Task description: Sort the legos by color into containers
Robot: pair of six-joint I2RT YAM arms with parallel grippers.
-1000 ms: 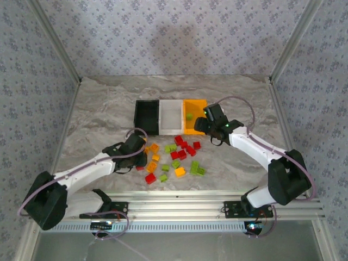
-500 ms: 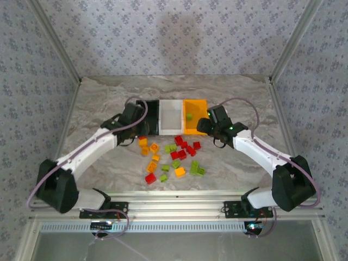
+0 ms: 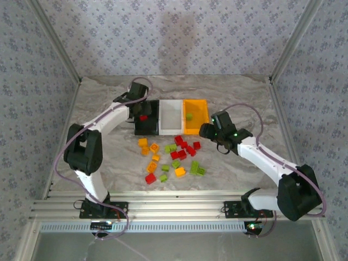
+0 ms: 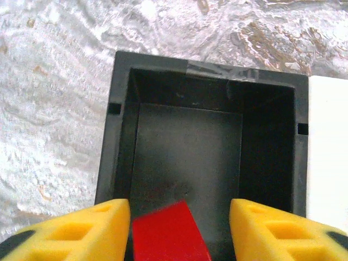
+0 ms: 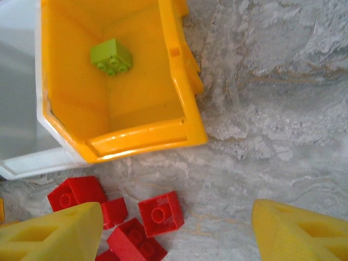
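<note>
Three bins (image 3: 172,132) abreast. Red brick (image 4: 168,234) loose in parted left gripper (image 4: 179,211) above black bin (image 4: 206,76). Right gripper (image 5: 178,213) wide over red bricks (image 5: 76,193).

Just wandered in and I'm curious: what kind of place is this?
Probably a robot test booth: two white-and-black robot arms bolted to an aluminium rail, wallpapered walls around a marble-patterned table, small plastic toy bricks beside three open plastic bins.

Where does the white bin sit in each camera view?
Top external: white bin mid-row, between black bin and orange bin.
Left wrist: strip at right edge, beside the black bin.
Right wrist: left edge, against the orange bin.
Shared landmark: marbled tabletop.
</note>
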